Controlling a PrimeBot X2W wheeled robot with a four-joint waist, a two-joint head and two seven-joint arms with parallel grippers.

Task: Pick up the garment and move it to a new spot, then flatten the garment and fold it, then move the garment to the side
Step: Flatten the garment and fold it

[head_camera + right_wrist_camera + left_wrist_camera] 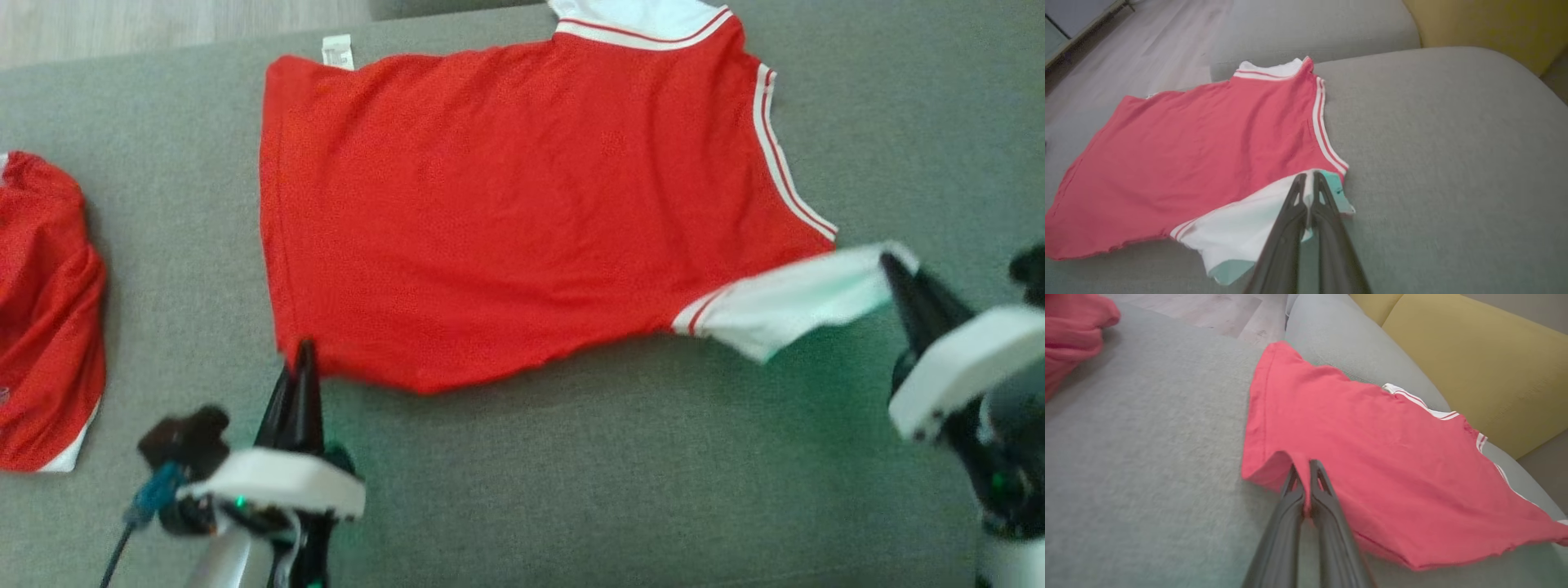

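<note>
Garment: red short-sleeved shirt with white sleeves and striped trim (506,220), spread mostly flat on the grey fabric sofa seat (571,474).
Cut off: its far white sleeve runs past the top edge of my head view; a second red cloth (41,310) at the left is clipped too.
Left gripper (305,349): jaws pinched tight on the shirt's near hem corner, which lifts in a small fold.
Right gripper (887,261): jaws closed on the edge of the near white sleeve, which is drawn out sideways.
Position: I see the shirt stretched between both jaws, its body lying beyond them.
</note>
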